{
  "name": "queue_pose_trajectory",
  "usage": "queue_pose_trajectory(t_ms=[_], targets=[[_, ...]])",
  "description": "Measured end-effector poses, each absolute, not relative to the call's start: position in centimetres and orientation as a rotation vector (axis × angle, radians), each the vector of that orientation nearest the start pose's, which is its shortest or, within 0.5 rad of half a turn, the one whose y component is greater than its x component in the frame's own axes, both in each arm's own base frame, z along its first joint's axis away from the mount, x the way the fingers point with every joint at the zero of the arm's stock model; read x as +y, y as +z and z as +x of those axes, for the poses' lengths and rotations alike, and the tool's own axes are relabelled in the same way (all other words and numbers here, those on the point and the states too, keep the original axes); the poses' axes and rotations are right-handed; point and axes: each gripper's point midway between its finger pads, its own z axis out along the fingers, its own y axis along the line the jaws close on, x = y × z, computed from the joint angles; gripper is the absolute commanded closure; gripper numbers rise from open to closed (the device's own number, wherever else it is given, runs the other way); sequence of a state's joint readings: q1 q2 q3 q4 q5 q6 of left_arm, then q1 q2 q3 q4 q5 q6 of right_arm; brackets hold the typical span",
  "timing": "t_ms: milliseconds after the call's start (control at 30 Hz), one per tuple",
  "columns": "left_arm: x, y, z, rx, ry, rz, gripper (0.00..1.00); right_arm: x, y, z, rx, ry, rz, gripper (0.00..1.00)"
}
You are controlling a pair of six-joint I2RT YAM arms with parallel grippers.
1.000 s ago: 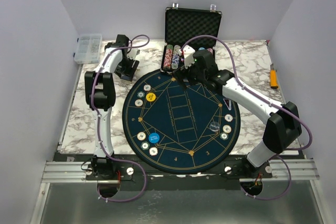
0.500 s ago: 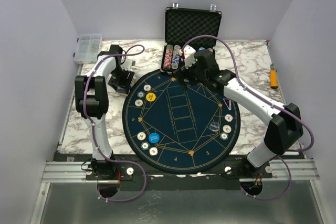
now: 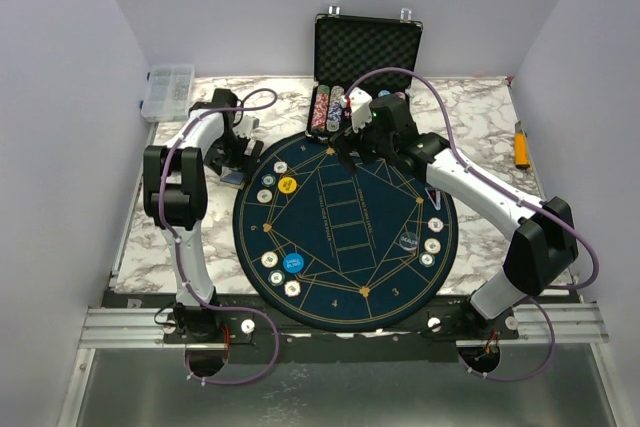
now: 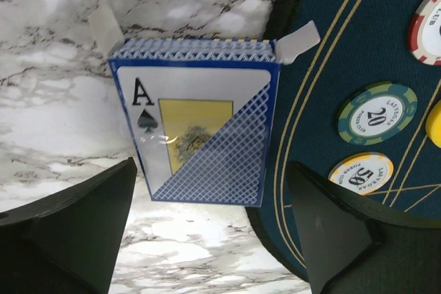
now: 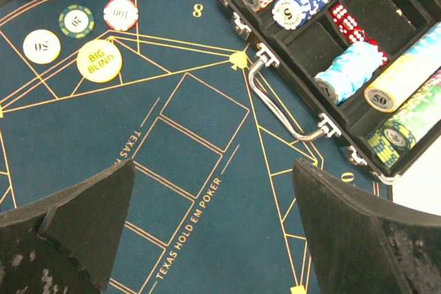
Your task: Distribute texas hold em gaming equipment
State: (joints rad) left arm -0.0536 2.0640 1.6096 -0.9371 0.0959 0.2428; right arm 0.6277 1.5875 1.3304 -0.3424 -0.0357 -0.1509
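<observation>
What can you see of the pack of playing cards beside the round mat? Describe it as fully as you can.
The pack of cards is a blue cross-hatched carton, seemingly glossy card. Its upper face shows an ace of spades and a yellow picture panel. Two pale flaps stick out at one end, so it looks opened. It lies flat on the marble table, one long edge at the rim of the dark-blue mat. The left end effector hangs open over it, fingers on either side, not touching.

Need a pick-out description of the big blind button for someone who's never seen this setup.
Find the round dark-blue mat, then look at its far-left rim in the overhead view, where three numbered chips curve along the edge. The big blind button lies just inside them: the only yellow disc, lettered, without a number.
</observation>
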Motion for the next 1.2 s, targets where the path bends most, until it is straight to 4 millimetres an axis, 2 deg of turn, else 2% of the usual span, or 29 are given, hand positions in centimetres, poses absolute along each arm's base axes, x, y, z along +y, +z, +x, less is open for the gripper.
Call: queue_pose_trajectory(t_ms=[167, 300, 400, 567, 633, 767, 800, 900, 967, 1033, 1067, 1133, 1200], targets=[[-3.2, 2.6, 39.8, 2.934, -0.111, 0.463, 0.16, 27.0, 19.8, 37.2, 2.017, 0.310, -0.850, 0.00], [-3.2, 2.5, 40.0, 2.933, -0.107, 0.467, 0.35, 26.9, 19.8, 37.1, 2.018, 0.310, -0.851, 0.00], [-3.2, 2.5, 39.9, 2.934, -0.110, 0.468, 0.55, 26.9, 19.8, 37.1, 2.019, 0.310, -0.850, 0.00], [-3.2, 2.5, 40.0, 2.931, -0.114, 0.463, 0.70, 27.1, 19.6, 36.8, 2.025, 0.326, -0.862, 0.00], [-3.1, 2.6, 40.1, 2.922, -0.120, 0.452, 0.73, 27.2, 19.3, 36.4, 2.039, 0.342, -0.875, 0.00], [-2.8, 3.1, 40.0, 2.869, -0.115, 0.421, 0.87, 27.6, 18.7, 35.6, 2.084, 0.396, -0.890, 0.00], [-2.7, 3.6, 39.9, 2.846, -0.115, 0.413, 0.93, 27.8, 18.7, 35.4, 2.090, 0.413, -0.892, 0.00], [-2.8, 6.0, 39.6, 2.759, -0.123, 0.392, 0.99, 28.1, 18.4, 34.7, 2.116, 0.469, -0.897, 0.00], [-3.1, 8.4, 39.7, 2.672, -0.135, 0.372, 1.00, 28.4, 18.4, 34.3, 2.125, 0.518, -0.888, 0.01], [-3.9, 11.6, 40.0, 2.554, -0.162, 0.358, 1.00, 28.8, 18.7, 33.9, 2.127, 0.577, -0.878, 0.02], [-4.1, 12.5, 40.0, 2.522, -0.171, 0.353, 1.00, 29.0, 18.9, 33.7, 2.125, 0.610, -0.868, 0.03], [-5.4, 15.2, 39.6, 2.422, -0.211, 0.363, 1.00, 29.6, 19.3, 33.0, 2.119, 0.680, -0.854, 0.04], [-6.7, 16.8, 39.1, 2.360, -0.250, 0.387, 1.00, 30.4, 20.0, 32.6, 2.103, 0.754, -0.845, 0.04]])
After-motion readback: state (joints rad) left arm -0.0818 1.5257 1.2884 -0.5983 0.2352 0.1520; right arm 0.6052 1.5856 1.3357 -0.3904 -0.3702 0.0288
